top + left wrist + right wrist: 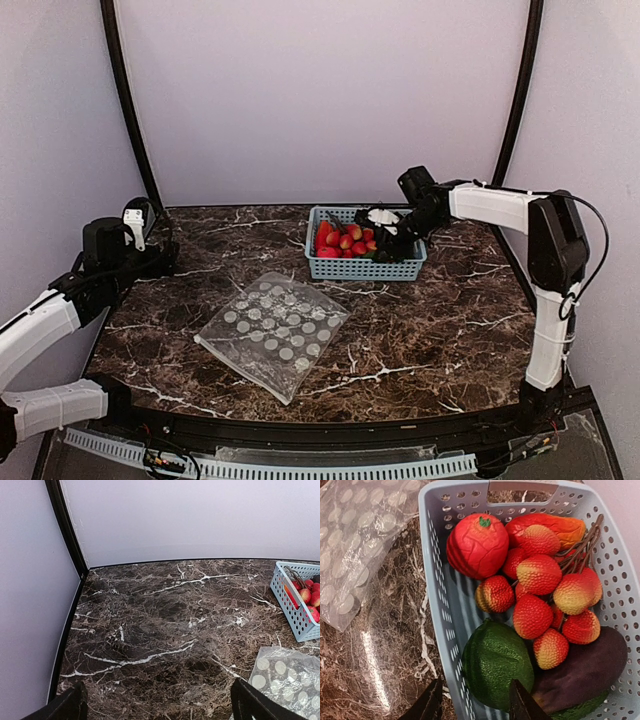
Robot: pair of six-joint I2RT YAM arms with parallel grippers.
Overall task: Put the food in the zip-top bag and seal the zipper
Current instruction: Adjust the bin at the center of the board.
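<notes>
The food lies in a light-blue slotted basket (365,266) at the back right: a red tomato (477,545), a bunch of red-yellow round pieces (540,600), a dark purple eggplant (585,672) and a green round fruit (496,662). The zip-top bag (273,331), clear with white dots, lies flat mid-table; it also shows in the left wrist view (290,680) and the right wrist view (357,540). My right gripper (476,706) is open above the basket's near wall, one finger outside, one over the green fruit. My left gripper (157,707) is open and empty at the far left.
The dark marble table (420,330) has a raised black edge at the front. Grey walls and black corner posts (125,100) close in the back and sides.
</notes>
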